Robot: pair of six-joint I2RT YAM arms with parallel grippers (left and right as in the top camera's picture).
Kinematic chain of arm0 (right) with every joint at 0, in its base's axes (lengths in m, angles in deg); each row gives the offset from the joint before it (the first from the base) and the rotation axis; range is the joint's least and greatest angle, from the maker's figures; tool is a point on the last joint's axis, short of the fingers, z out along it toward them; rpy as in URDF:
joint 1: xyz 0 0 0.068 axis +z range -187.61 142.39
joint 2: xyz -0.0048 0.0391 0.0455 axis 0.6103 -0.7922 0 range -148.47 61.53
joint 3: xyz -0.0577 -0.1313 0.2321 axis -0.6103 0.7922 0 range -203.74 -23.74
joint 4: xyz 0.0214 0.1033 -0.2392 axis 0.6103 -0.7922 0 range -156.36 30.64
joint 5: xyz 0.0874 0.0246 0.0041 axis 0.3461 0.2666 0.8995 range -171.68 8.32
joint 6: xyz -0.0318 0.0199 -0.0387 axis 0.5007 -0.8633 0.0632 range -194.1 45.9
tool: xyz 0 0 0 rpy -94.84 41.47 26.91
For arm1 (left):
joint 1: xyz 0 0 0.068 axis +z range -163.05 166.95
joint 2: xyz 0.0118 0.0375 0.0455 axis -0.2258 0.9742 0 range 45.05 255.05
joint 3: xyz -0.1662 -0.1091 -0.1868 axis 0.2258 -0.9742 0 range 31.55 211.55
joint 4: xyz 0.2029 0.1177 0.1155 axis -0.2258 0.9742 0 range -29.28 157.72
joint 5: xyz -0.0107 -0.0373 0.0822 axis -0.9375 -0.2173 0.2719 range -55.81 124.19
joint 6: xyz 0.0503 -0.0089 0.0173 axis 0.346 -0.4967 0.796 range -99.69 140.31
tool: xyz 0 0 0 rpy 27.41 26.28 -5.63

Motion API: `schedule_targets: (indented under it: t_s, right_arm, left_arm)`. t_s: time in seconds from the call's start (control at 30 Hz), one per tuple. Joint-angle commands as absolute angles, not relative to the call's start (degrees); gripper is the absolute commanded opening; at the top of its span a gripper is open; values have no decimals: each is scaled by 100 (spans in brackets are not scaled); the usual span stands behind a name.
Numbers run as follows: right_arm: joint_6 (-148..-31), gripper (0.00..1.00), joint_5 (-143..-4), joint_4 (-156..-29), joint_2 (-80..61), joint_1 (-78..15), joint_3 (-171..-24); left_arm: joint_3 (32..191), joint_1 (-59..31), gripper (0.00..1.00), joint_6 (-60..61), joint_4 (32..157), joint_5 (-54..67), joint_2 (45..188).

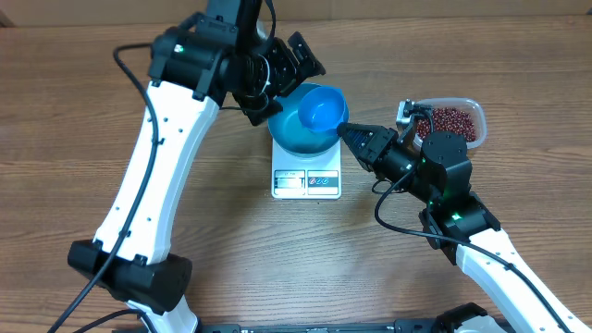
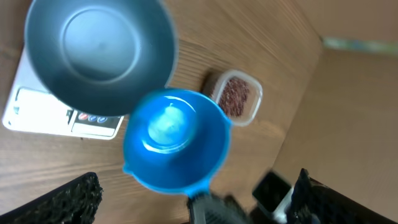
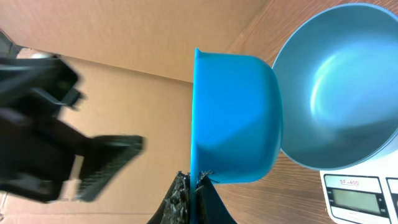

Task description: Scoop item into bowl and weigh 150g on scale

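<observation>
The right pincer (image 3: 193, 194) has its two fingers pressed together on the thin handle of the small blue scoop (image 3: 236, 118). The scoop stands just in front of its tips, held level, with the mouth facing up. In the left wrist view the hollow of the scoop shows only a shine and no beans that I can see. Just beyond the scoop sits the teal bowl (image 3: 348, 93), whose inside is bare; I cannot tell if scoop and bowl touch. Under the bowl is the white digital scale (image 1: 306, 178), narrower than the bowl, with its display edge sticking out on the robot's side of the bowl. Beyond the bowl hangs the left pincer (image 1: 280, 81), fingers wide apart and holding nothing. The red-brown beans (image 1: 453, 120) are not ahead of the right pincer but behind its tips, beside its wrist. They lie in a clear plastic tub (image 1: 478, 116) on the wooden table (image 1: 55, 139), well apart from the bowl. I judge the beans to be small, hard and dry, so they will roll and spill easily, and fingers cannot take them. They should be lifted with the scoop, held by its handle as now and kept level. The bowl looks light and smooth, so a push on its rim may slide it off the scale.
</observation>
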State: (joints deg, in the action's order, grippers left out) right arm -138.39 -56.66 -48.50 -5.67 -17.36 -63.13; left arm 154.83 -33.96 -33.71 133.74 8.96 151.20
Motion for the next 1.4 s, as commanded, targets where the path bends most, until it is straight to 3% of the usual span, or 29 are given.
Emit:
schedule_targets:
  t_s: [0.0, 0.33, 0.57, 0.9, 1.17, 1.37]
  right_arm:
    - [-13496, 4, -5736, -4791, -521, -1745, -6438]
    - [-12908, 4, -5723, -5012, -132, -1841, -6440]
    - [-12735, 4, -5577, -5709, 174, -2287, -6554]
    - [-11981, 4, -5688, -7731, 270, -2468, -7666]
    - [-11253, 4, -7625, -10455, 270, -2468, -9297]
    - [-10949, 4, -8711, -11329, 270, -2468, -9627]
  left_arm:
    - [15993, -3369, 100, -2000, 13616, 712, 14912]
    - [16148, -3240, 100, 465, 14071, 1307, 14912]
    - [16148, -3210, 100, 574, 14539, 3326, 14912]
    - [16146, -3214, 100, 961, 14626, 3331, 14916]
    - [16146, -3216, 100, 959, 14619, 3311, 14919]
    - [16146, -3221, 100, 961, 14624, 3230, 14919]
